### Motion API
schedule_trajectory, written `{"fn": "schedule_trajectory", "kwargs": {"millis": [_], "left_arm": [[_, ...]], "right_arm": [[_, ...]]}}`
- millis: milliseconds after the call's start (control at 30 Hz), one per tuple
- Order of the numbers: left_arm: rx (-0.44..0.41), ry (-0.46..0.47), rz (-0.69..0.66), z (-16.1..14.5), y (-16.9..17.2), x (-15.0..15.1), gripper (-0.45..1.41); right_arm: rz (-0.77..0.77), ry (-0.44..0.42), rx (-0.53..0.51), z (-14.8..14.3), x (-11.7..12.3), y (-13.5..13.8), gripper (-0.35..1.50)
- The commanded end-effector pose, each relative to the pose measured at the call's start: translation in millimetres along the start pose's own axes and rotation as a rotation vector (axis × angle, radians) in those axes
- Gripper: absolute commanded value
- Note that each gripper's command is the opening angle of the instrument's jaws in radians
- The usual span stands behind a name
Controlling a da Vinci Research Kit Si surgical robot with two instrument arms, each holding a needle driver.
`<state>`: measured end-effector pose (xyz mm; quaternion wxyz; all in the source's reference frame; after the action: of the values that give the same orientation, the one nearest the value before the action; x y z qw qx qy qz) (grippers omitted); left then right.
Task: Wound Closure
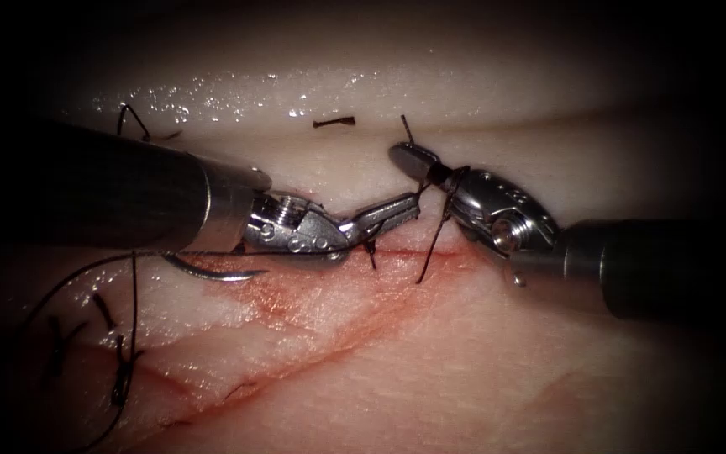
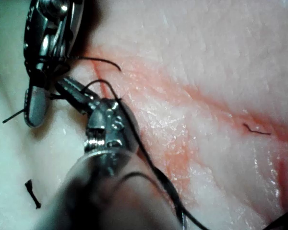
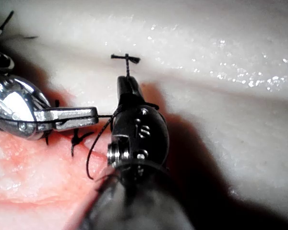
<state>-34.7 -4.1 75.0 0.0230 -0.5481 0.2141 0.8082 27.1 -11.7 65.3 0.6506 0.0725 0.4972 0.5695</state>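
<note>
Endoscope looks down from above and in front at the cut (image 1: 397,252); each wrist camera peers very close along its own shaft; all three share the meeting tips.

Two dark, matte tubular shafts are seen, each capped by a polished steel collar. The left tool (image 1: 384,214) is built of slim, pinned silver links; the right tool (image 1: 418,161) is carried on a rounded, riveted steel clevis.

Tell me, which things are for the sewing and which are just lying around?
For the job: left tool, shut on the thread; right tool, shut on thread looped round it; needle, held by neither, lying on the tissue, not in it; the cut.
Lying about: cut ends of thread; red fluid.
</note>
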Motion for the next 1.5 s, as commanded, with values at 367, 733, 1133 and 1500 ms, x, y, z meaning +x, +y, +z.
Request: {"fn": "schedule_trajectory", "kwargs": {"millis": [367,733,1133,1500], "left_arm": [[-0.021,-0.022,-0.061,-3.5,-6.1,-1.3,-0.45],[-0.024,-0.046,-0.125,-2.1,-14.1,-2.2,-0.45],[-0.035,-0.053,-0.186,-0.8,-21.5,-4.4,-0.45],[-0.044,-0.063,-0.218,-0.1,-23.7,-6.6,-0.45]], "right_arm": [[-0.049,0.090,0.022,-2.9,-1.2,-3.5,-0.35],[-0.052,0.136,0.023,-5.9,-3.0,-5.5,-0.35],[-0.495,0.155,-0.007,-6.7,-6.0,-5.3,-0.35],[-1.070,0.139,-0.080,-6.7,-7.2,-6.8,-0.35]]}}
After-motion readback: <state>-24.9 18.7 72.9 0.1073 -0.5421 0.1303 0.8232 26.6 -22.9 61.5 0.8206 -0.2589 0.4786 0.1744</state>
